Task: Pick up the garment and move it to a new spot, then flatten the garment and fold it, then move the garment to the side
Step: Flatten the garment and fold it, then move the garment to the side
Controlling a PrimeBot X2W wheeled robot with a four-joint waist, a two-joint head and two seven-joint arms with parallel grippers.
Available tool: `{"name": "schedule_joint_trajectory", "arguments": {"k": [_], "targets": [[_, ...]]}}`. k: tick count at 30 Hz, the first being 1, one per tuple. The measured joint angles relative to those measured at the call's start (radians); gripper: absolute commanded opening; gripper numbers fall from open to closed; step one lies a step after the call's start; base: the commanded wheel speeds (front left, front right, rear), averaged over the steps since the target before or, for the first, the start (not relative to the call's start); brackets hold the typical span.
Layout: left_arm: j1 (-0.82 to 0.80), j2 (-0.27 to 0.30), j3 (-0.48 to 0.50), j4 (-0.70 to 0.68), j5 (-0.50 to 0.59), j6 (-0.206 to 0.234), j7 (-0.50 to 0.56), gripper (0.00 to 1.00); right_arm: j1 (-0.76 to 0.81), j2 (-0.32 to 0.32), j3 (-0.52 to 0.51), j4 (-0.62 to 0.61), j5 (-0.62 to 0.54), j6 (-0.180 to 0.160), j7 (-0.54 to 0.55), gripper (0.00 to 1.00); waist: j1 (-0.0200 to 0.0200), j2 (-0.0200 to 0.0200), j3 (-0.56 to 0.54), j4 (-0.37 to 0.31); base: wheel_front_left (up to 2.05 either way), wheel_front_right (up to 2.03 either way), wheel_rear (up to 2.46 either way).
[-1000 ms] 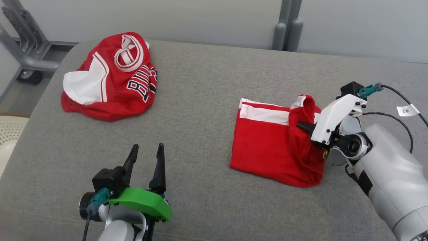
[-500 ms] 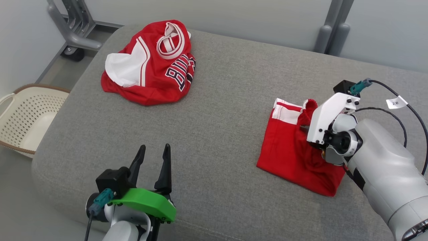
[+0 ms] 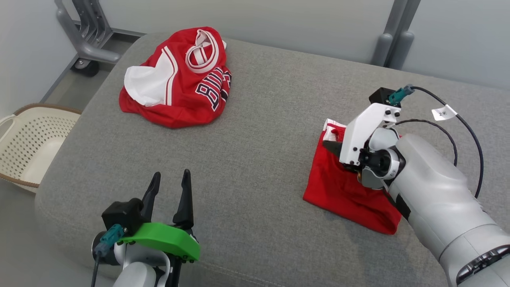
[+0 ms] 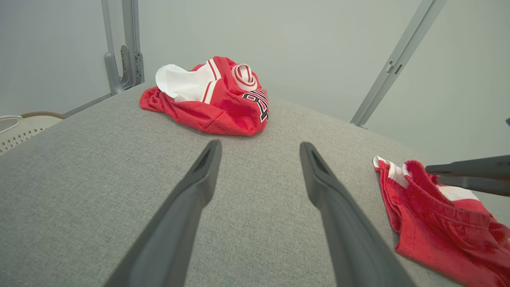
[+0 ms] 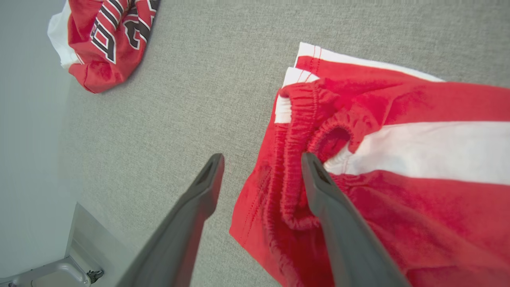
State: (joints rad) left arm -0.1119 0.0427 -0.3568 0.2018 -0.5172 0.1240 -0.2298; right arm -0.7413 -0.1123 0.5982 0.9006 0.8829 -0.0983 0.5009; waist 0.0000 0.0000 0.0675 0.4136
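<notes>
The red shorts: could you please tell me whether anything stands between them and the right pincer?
Nothing visible does. The right pincer is open directly over the red shorts, one finger at the waistband, the other over bare cushion beside them.

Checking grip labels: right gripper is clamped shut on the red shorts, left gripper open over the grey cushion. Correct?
No: the right wrist view shows the right gripper open at the waistband of the red shorts. The left gripper is open over the grey cushion.

red white-striped shorts [image 3: 338,189], grey cushion [image 3: 259,159]
</notes>
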Motion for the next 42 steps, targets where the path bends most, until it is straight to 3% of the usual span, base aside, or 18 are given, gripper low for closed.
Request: {"name": "schedule_joint_trajectory", "arguments": {"k": [8, 16, 18, 24, 42], "targets": [[0.014, 0.0, 0.03, 0.0, 0.016, 0.0, -0.001, 1.0, -0.052, 0.003, -0.024, -0.055, 0.03, 0.041, -0.044, 1.0, 0.0, 0.0, -0.019, -0.05, 0.0, 0.0, 0.0], [0.033, 0.0, 0.035, -0.023, 0.031, 0.0, -0.001, 1.0, -0.018, -0.12, -0.113, -0.044, 0.052, 0.045, -0.124, 1.0, 0.0, 0.0, -0.027, -0.109, 0.0, 0.0, 0.0], [0.037, 0.0, 0.034, -0.028, 0.031, 0.0, -0.001, 1.0, 0.02, -0.127, -0.128, -0.034, 0.065, 0.045, -0.132, 1.0, 0.0, 0.0, -0.024, -0.118, 0.0, 0.0, 0.0], [0.045, 0.0, 0.031, -0.048, 0.035, 0.0, -0.001, 1.0, 0.113, -0.114, -0.153, -0.017, 0.111, 0.05, -0.146, 1.0, 0.0, 0.0, -0.006, -0.135, 0.0, 0.0, 0.0], [0.046, 0.0, 0.008, -0.062, 0.064, 0.0, 0.015, 1.0, 0.203, -0.04, -0.21, -0.01, 0.218, 0.136, -0.175, 1.0, 0.0, 0.0, 0.039, -0.132, 0.0, 0.0, 0.0]]}}
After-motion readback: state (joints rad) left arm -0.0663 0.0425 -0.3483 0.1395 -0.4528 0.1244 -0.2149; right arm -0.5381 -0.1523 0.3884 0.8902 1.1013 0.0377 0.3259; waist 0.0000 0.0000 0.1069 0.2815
